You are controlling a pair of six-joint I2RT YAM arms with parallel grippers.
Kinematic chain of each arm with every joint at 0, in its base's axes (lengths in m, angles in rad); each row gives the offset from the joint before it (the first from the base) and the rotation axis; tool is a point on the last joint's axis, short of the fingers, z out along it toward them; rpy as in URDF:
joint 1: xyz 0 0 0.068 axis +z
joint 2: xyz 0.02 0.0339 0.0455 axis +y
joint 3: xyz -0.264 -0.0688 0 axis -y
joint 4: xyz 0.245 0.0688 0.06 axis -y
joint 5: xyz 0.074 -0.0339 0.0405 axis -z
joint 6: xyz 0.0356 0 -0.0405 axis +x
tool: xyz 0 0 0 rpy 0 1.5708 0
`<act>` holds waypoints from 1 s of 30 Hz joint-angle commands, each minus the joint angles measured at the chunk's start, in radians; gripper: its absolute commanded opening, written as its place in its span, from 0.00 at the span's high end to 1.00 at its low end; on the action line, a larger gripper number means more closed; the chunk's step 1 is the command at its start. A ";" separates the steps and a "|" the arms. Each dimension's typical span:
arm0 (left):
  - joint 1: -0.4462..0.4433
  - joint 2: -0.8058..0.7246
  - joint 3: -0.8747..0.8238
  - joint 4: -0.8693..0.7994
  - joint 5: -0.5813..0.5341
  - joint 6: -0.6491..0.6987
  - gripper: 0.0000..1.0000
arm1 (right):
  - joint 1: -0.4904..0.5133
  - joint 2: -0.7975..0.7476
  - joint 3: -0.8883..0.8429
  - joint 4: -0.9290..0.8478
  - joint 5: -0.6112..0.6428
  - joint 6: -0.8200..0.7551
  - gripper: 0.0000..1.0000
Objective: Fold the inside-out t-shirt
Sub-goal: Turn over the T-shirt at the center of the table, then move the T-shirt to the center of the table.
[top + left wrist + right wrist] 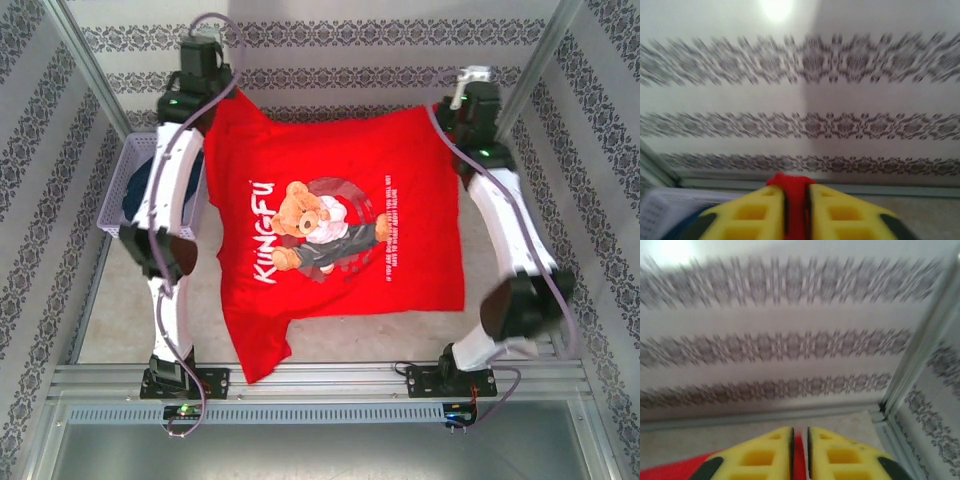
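Since the table [380, 335] carries no folded bundle, I judge the task barely begun. The inside-out t-shirt [330, 180] is spread across most of the table with its print side up (a bear beside some lettering). One sleeve reaches the near rail, and the far edge is stretched between the two arms. No crease or doubled layer shows, so every fold is yet to be made.

At the left, just beside the shirt, sits a pale basket [122, 165] with a dark garment [138, 195] inside.

The left gripper [796, 210] has its yellow fingers pressed together on a ridge of red cloth at the far left corner. The right gripper [800, 452] pinches a thin strip of the same red at the far right corner.
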 commanded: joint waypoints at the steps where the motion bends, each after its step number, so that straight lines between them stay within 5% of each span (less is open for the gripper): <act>1: 0.026 0.230 0.214 0.044 0.065 -0.042 0.58 | 0.001 0.249 0.182 -0.018 0.012 0.053 0.69; 4: 0.032 0.317 0.286 0.031 0.110 -0.091 0.28 | 0.013 0.395 0.406 -0.255 0.000 0.068 0.58; 7: 0.036 0.236 0.178 -0.012 0.160 -0.155 0.18 | 0.037 0.339 0.353 -0.345 0.001 0.079 0.54; 11: 0.033 0.049 -0.052 -0.130 0.245 -0.273 0.16 | 0.070 0.127 0.036 -0.362 -0.144 0.173 0.52; 16: -0.022 -0.438 -0.894 0.203 0.409 -0.391 0.14 | 0.146 -0.146 -0.462 -0.275 -0.330 0.321 0.51; 21: -0.073 -0.731 -1.394 0.294 0.504 -0.467 0.14 | 0.187 -0.268 -0.669 -0.311 -0.356 0.390 0.51; 25: -0.103 -0.841 -1.636 0.318 0.509 -0.493 0.13 | 0.188 -0.262 -0.762 -0.208 -0.386 0.427 0.50; 30: -0.103 -0.724 -1.634 0.372 0.528 -0.484 0.13 | 0.191 -0.025 -0.599 -0.055 -0.482 0.444 0.50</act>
